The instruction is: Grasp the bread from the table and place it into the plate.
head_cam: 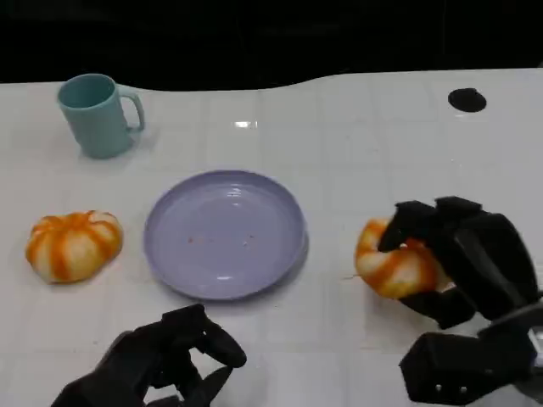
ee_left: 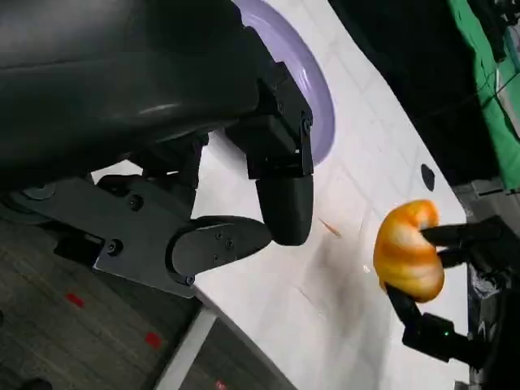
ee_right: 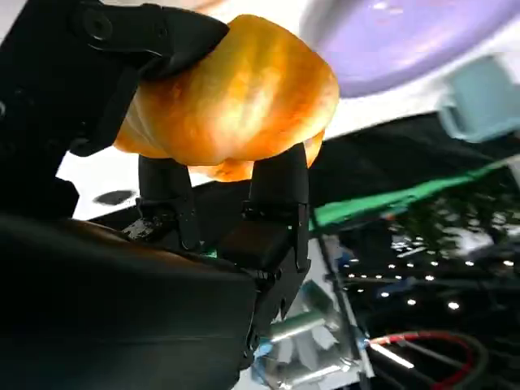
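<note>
Your right hand (head_cam: 454,259) gripped the bread (head_cam: 397,260), just right of the purple plate (head_cam: 224,233); your left hand (head_cam: 165,356) hung curled, empty. You needed to lift clear, then carry leftward over the rim.

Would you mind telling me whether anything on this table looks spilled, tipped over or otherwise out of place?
Nothing stands out. The teal mug stands upright, the purple plate lies flat with only a few faint specks, and one bread roll rests intact left of it. The right hand grips the other bread roll beside the plate.
</note>
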